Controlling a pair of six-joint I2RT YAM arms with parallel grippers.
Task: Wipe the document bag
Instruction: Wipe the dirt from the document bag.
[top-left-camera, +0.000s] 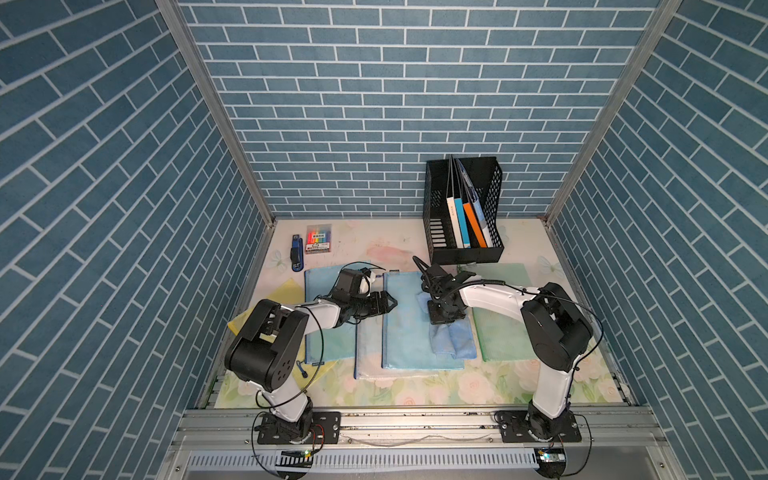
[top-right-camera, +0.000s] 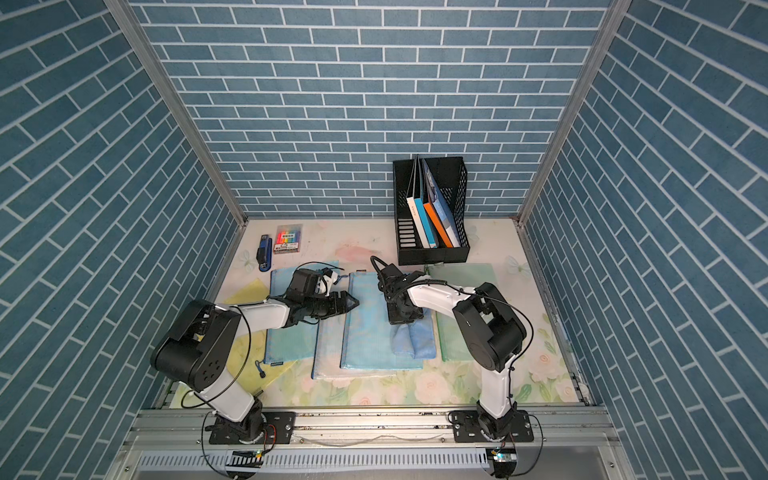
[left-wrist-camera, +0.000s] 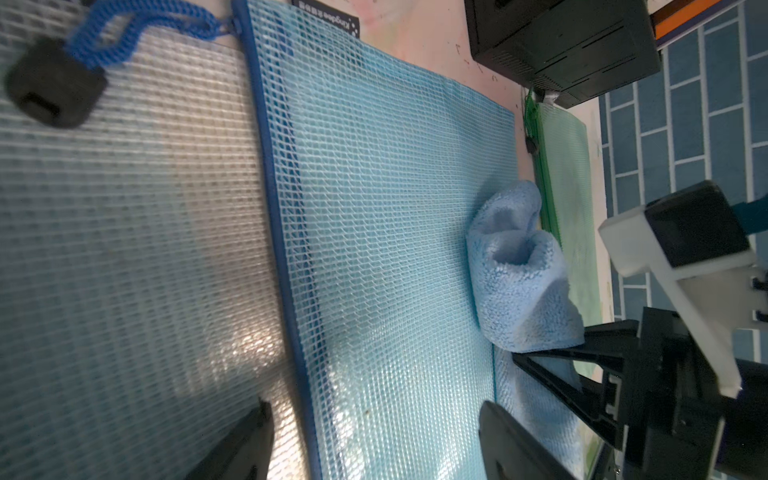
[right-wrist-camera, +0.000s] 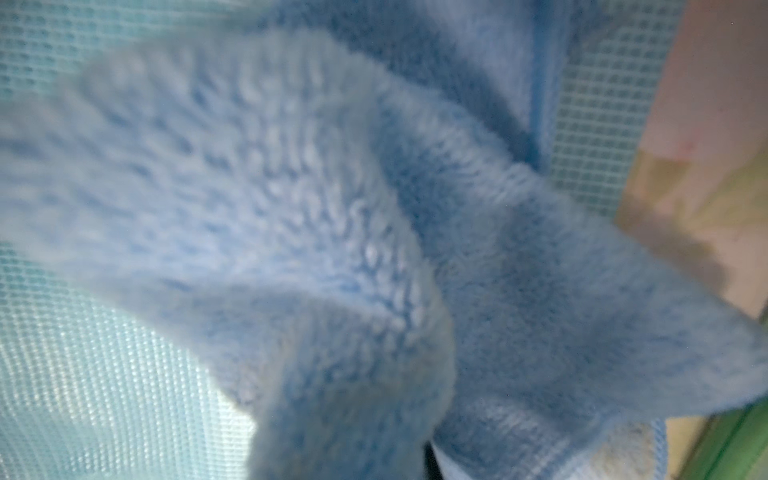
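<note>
The light blue mesh document bag (top-left-camera: 409, 332) (top-right-camera: 370, 336) (left-wrist-camera: 395, 232) lies flat mid-table in both top views. A crumpled blue cloth (top-left-camera: 451, 343) (top-right-camera: 413, 340) (left-wrist-camera: 519, 274) rests on the bag's right part. My right gripper (top-left-camera: 444, 312) (top-right-camera: 402, 313) points down onto the cloth and is shut on it. The cloth (right-wrist-camera: 332, 228) fills the right wrist view and hides the fingers there. My left gripper (top-left-camera: 390, 302) (top-right-camera: 352, 302) (left-wrist-camera: 374, 440) stands open over the bag's dark blue zipper edge, with nothing between its fingers. I cannot tell whether it touches the bag.
A black file holder (top-left-camera: 434, 232) (top-right-camera: 403, 232) with books stands at the back right. A green bag (top-left-camera: 505, 336) lies right of the document bag, a whitish mesh bag (top-left-camera: 368, 353) and another blue one (top-left-camera: 322, 332) to its left, a yellow one (top-left-camera: 282, 293) beyond. Stapler (top-left-camera: 296, 254) and marker pack (top-left-camera: 319, 240) sit back left.
</note>
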